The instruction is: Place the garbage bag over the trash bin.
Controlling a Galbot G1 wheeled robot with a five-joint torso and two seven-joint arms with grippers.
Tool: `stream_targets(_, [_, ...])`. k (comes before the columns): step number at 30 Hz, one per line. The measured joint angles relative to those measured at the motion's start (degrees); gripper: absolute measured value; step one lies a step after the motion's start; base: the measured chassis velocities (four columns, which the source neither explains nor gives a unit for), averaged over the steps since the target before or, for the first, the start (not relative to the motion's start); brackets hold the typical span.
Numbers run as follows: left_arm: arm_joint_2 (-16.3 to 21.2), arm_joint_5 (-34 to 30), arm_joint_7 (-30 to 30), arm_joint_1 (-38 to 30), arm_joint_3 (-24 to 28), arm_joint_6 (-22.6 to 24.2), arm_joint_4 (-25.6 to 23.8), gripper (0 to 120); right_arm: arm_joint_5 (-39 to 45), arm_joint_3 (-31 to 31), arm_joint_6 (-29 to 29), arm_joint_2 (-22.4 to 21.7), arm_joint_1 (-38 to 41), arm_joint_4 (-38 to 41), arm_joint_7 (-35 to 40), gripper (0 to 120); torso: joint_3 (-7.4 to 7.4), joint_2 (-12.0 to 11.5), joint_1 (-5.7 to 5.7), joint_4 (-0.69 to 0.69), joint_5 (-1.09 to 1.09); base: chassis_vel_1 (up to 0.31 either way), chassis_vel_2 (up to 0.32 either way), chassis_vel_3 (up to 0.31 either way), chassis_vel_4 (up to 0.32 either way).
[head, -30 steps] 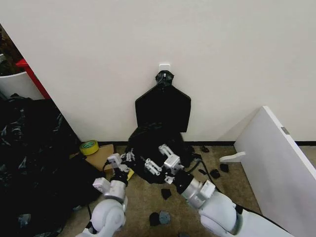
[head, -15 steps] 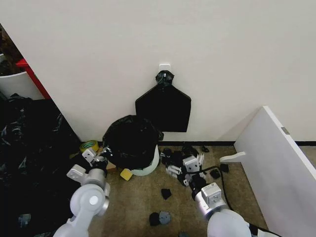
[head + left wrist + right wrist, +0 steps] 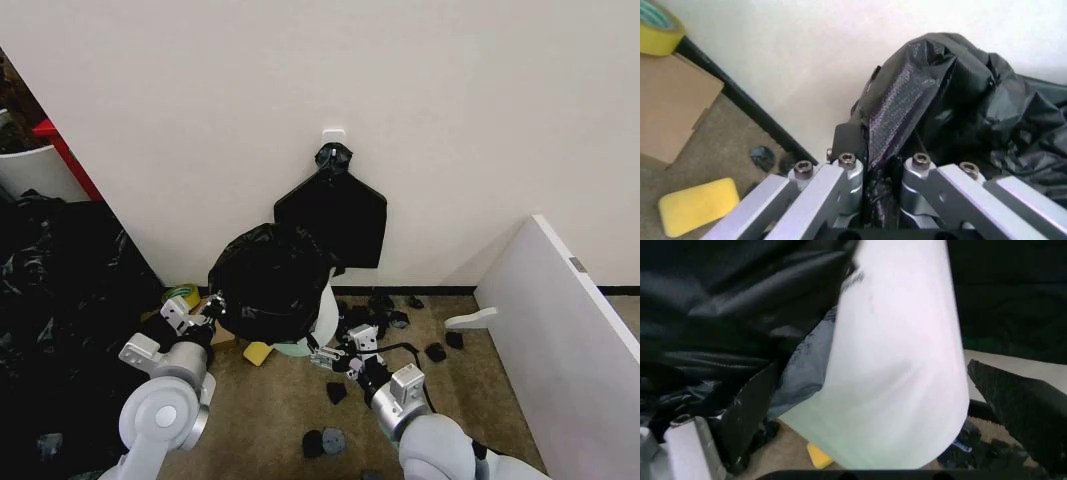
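Head view looks down on a brown carpeted floor (image 3: pixel 280 410) that meets a cream wall (image 3: pixel 300 80), with the trash bin (image 3: pixel 322 318) standing at the foot of that wall as the landmark. Far to the left of the bin a heap of black plastic (image 3: pixel 60 300) spreads over the floor, with a red and white object behind it. Closer on the bin's left lie a roll of yellow tape (image 3: pixel 180 296) and a piece of cardboard (image 3: pixel 667 105), and a yellow sponge (image 3: pixel 257 353) sits on the carpet just in front of the bin. The left gripper (image 3: pixel 208 308) is at the bin's left side, its jaws clamped on a fold of the garbage bag (image 3: pixel 268 280), as the left wrist view shows plainly. The bag is draped over the top of the bin and covers most of it; only the right flank and pale greenish base stay bare, and the bin leans. Above the bin a flat black bundle (image 3: pixel 332 215) hangs from a white hook on the wall. The right gripper (image 3: pixel 340 352) is low by the bin's right base, jaws apart and holding nothing. Small black scraps (image 3: pixel 336 392) dot the carpet to the bin's right, and farther right a white board (image 3: pixel 560 320) leans up from the floor.
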Motion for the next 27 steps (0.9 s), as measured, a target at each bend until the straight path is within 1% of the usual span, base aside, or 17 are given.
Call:
stream_targets(4, [-0.1,0.0,0.0,0.2,0.2,0.1,-1.1,5,-2.2,0.0,-0.4,0.4,0.1,-1.2,-0.2,100,0.00,0.0,0.00,0.00,0.00,0.000,0.000,0.000,0.000])
stream_targets(6, [-0.3,-0.1,0.0,0.4,0.4,0.3,-1.7,5,-5.8,0.0,-1.8,0.5,0.2,-2.3,0.2,100,0.00,0.0,0.00,0.00,-0.01,0.000,0.000,0.000,0.000])
stream_targets(7, [-0.3,0.0,0.0,0.6,0.5,0.3,-2.1,5,-9.2,0.0,-2.2,0.5,0.3,-3.4,0.4,100,0.00,0.0,0.00,-0.01,0.00,0.000,0.000,0.000,0.000])
stream_targets(8, [-0.3,0.0,0.0,0.6,0.5,0.3,-2.1,5,-9.2,0.0,-2.2,0.5,0.3,-3.4,0.4,100,0.00,0.0,0.00,-0.01,0.00,0.000,0.000,0.000,0.000])
stream_targets(12, [-0.4,0.2,0.1,0.9,0.8,0.4,-2.6,5,-16.5,0.7,-1.4,0.4,0.8,-6.1,0.5,100,0.00,0.0,0.00,0.00,0.00,0.000,0.000,0.000,0.000])
stream_targets(16, [-0.3,1.3,0.4,0.9,0.9,0.3,-2.2,5,-17.3,1.1,-0.4,-0.4,0.9,-6.1,0.9,100,0.00,0.0,0.00,0.00,0.00,0.000,0.000,0.000,0.000])
stream_targets(19, [-0.1,3.4,1.2,0.7,1.3,-0.5,-0.8,5,-17.8,1.3,3.3,-1.6,0.8,-5.6,1.1,100,0.00,0.0,0.00,0.00,0.01,0.000,0.000,0.000,0.000])
stream_targets(21, [0.2,4.4,1.8,0.5,1.8,-1.0,0.0,5,-18.3,1.4,4.7,-2.7,0.6,-5.3,1.4,100,0.00,0.0,0.00,0.01,0.00,0.000,0.000,0.000,0.000])
stream_targets(23, [0.8,5.6,2.4,0.1,2.3,-1.4,1.0,5,-18.7,1.6,4.5,-4.5,0.1,-4.5,3.2,100,0.00,0.0,0.00,0.00,0.00,0.000,0.000,0.000,0.000])
stream_targets(24, [0.8,5.6,2.4,0.1,2.3,-1.4,1.0,5,-18.7,1.6,4.5,-4.5,0.1,-4.5,3.2,100,0.00,0.0,0.00,0.00,0.00,0.000,0.000,0.000,0.000])
stream_targets(27, [1.8,6.3,2.8,-0.4,2.8,-1.6,1.9,5,-15.4,1.6,1.4,-7.7,-1.5,-1.6,6.7,100,0.00,0.0,0.00,0.00,0.00,0.000,0.000,0.000,0.000])
